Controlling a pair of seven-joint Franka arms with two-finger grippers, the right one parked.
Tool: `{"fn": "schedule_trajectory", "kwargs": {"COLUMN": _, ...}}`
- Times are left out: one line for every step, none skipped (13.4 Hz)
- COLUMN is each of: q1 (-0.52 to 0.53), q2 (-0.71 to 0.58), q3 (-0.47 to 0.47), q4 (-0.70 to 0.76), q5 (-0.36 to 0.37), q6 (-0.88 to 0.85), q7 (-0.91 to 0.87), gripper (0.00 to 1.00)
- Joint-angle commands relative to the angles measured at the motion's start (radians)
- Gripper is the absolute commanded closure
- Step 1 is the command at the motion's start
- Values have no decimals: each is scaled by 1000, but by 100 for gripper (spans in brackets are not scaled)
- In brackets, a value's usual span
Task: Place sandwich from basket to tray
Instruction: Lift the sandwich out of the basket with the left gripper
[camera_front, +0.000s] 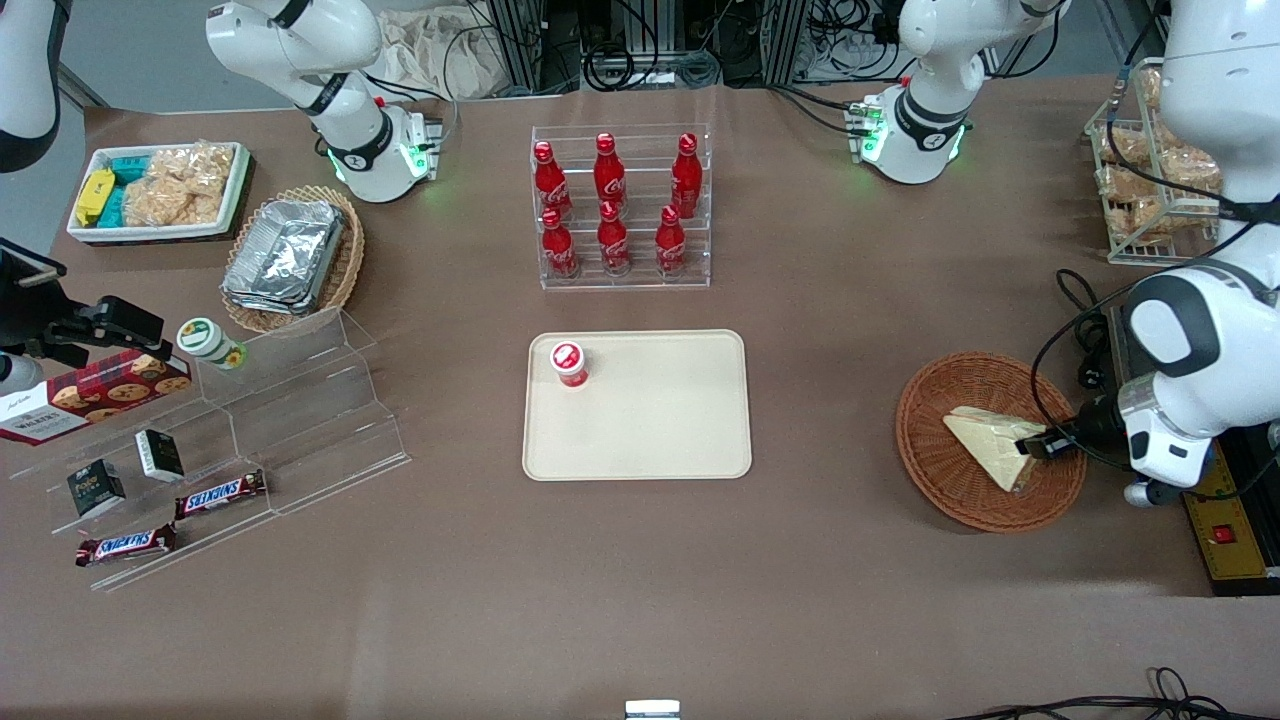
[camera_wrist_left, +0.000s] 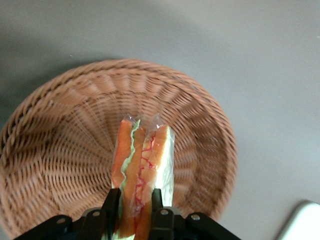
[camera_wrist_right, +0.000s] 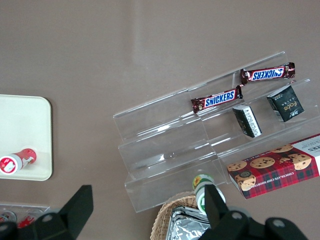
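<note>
Front view: 1 sandwich (camera_front: 990, 437), 2 grippers (camera_front: 1040, 447).

Even bright overhead light, soft shadows, slight blur on the basket (camera_wrist_left: 60, 150) weave

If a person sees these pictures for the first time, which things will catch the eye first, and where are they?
First, the gripper shut on the sandwich, which lies in the round basket toward the working arm's end of the table. Next, the beige tray at the middle, bearing one small red-capped bottle. Then the rack of six red cola bottles, farther from the front camera than the tray.
</note>
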Motion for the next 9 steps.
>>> {"fn": "schedule_trajectory", "kwargs": {"q1": -3, "q2": -67, "q3": -8, "q4": 120, "q5": 6, "q6": -240, "q7": -51, "gripper": 68}}
{"fn": "schedule_trajectory", "kwargs": {"q1": -10, "q2": -72, "q3": -9, "q4": 185, "q5": 15, "q6": -343, "q7": -63, "gripper": 68}}
{"fn": "schedule_trajectory", "kwargs": {"q1": -23, "q2": -72, "q3": -9, "q4": 260, "q5": 36, "q6": -447, "q7": -71, "gripper": 68}}
{"fn": "schedule_trajectory", "kwargs": {"q1": -30, "q2": -72, "q3": -9, "q4": 335, "q5": 49, "q6": -544, "q7": -99, "gripper": 68}}
{"fn": "schedule_trajectory", "kwargs": {"q1": -50, "q2": -72, "q3": -11, "q4": 407, "q5": 56, "q6": -636, "q7": -131, "gripper": 68}}
{"fn": "schedule_trajectory", "kwargs": {"q1": -85, "q2": -72, "q3": -11, "q4": 476, "q5": 70, "q6": -713, "q7": -151, "gripper": 68}}
{"fn": "schedule_trajectory", "kwargs": {"q1": -127, "q2": -72, "q3": -11, "q4": 530, "q5": 95, "q6": -768, "q7": -175, "gripper": 69}}
{"fn": "schedule_trajectory", "kwargs": {"q1": -180, "q2": -73, "q3": -11, "q4": 564, "q5": 112, "q6": -810, "q7": -224, "gripper": 69}}
{"fn": "schedule_trajectory", "kwargs": {"q1": -239, "q2": -81, "q3": -12, "q4": 593, "q5": 113, "q6": -847, "q7": -269, "gripper": 70}}
